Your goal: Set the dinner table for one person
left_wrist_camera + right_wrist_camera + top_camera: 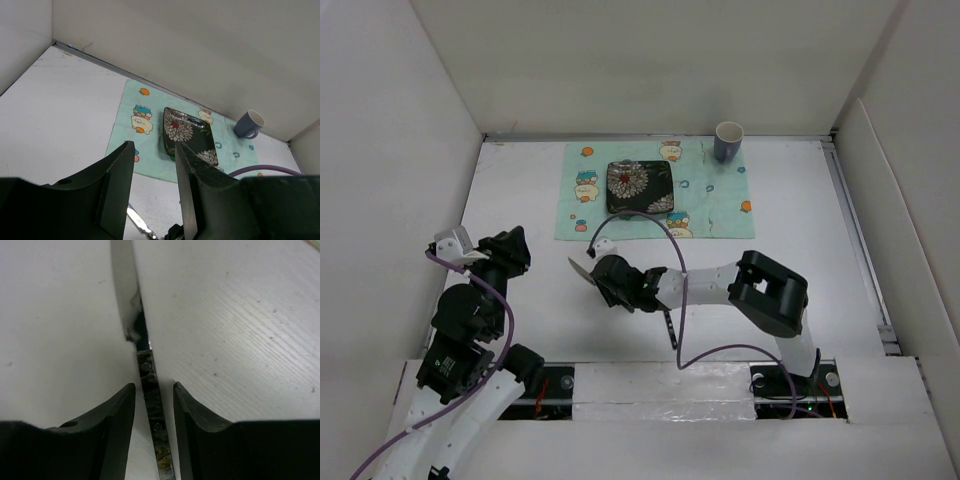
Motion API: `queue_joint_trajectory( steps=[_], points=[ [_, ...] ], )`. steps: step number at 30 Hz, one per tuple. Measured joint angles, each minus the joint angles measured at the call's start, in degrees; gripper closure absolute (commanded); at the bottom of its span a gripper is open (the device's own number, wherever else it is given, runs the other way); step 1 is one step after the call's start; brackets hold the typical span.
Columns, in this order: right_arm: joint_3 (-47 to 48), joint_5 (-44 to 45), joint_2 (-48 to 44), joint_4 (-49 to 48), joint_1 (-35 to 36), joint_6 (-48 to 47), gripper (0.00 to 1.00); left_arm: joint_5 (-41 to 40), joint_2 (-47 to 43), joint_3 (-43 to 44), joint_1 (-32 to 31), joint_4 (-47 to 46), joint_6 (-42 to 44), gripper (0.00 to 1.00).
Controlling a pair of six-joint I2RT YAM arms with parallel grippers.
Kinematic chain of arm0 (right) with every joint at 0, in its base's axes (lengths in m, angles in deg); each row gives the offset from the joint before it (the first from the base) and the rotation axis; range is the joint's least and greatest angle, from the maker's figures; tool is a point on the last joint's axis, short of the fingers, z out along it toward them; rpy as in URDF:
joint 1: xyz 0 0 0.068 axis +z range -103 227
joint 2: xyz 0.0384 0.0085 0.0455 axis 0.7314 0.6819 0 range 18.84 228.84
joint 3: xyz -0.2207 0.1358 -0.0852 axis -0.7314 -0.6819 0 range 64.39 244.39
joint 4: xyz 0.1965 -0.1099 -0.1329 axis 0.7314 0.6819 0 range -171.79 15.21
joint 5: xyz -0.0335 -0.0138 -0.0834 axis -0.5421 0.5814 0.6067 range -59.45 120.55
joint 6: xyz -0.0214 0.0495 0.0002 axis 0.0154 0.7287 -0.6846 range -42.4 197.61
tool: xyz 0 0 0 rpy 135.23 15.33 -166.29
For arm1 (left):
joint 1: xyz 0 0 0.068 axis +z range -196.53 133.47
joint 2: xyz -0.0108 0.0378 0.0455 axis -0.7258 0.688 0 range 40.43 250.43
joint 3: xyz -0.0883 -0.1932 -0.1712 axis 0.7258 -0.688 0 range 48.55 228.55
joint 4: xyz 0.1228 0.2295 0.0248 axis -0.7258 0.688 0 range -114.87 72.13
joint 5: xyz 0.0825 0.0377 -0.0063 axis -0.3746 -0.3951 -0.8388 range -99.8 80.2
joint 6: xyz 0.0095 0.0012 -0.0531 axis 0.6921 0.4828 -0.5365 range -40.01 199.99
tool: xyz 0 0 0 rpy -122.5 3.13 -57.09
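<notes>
dinner table (240, 315) bears a knife (124, 285) between the right gripper's (154, 387) parted jaws.

Mint-green cloth (715, 215) lies far-centre on the dinner table (800, 230). A dark floral square plate (639, 187) sits on it, with a blue mug (727, 141) at its far right corner.

Right gripper (603, 283) is low over a knife (579, 269) on bare table, near the cloth's near edge. The blade and handle show, and a grip is possible but unclear.

Left gripper (515, 248) is at left, well apart.

The long knife (130, 315) has a glossy, mirror-bright metal blade and a dark mottled handle with 2 metal rivets; the white counter (240, 340) is matt, faintly grained.
</notes>
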Motion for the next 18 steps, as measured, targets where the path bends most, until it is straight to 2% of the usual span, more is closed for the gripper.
queue_joint_trajectory(
  steps=[6,8,10,18],
  points=[
    [2.71,9.22,1.73,3.74,2.27,1.64,0.74,0.02,0.00,0.00,0.00,0.00,0.00,0.65],
    [2.73,11.37,1.73,4.52,3.13,1.99,0.93,0.04,0.00,0.00,0.00,-0.02,0.02,0.65],
    [2.75,12.74,1.73,4.94,3.69,2.36,1.00,0.07,0.00,0.00,0.00,-0.02,0.02,0.65],
    [2.69,13.38,-0.07,6.82,2.14,3.61,1.00,0.04,0.00,0.00,0.00,0.00,0.02,0.65]
  ],
)
